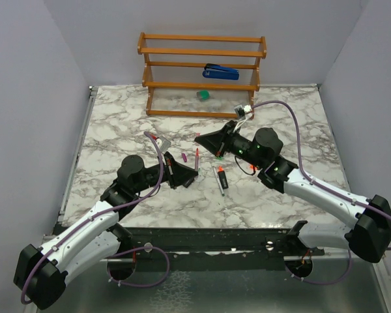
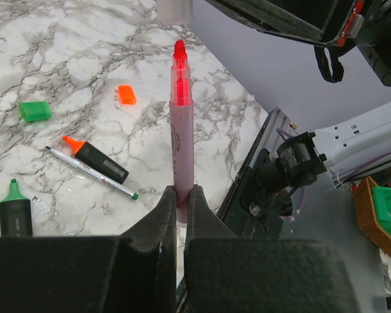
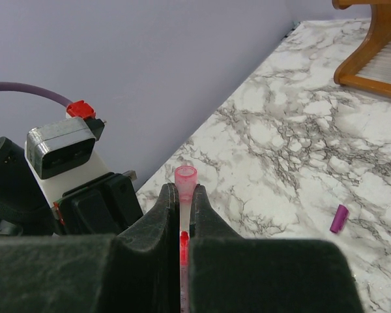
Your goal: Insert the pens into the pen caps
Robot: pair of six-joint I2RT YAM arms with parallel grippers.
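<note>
Left gripper (image 2: 180, 195): clamped on the tail end of the thin pink pen (image 2: 181, 140), whose red tip points away toward the right arm.
Right gripper (image 3: 182, 195): pinched together on the pale pink cap (image 3: 186, 176).
Where: pen and cap are both held up over the middle of the marble table (image 1: 117, 124). In the left wrist view the tip sits just short of the cap and is not seated.
Risk, lever: the pen is gripped far from its tip, so a small wrist error would likely put the tip on the cap's rim instead of in its mouth.
Risk, slip: pushing against the rim could pivot the pen between the fingers or shove the cap back out of its pinch.
Risk, drop: a freed part would fall near the orange-tipped marker (image 2: 94, 158), the thin grey pen (image 2: 91, 173) and the orange cap (image 2: 126, 94).
</note>
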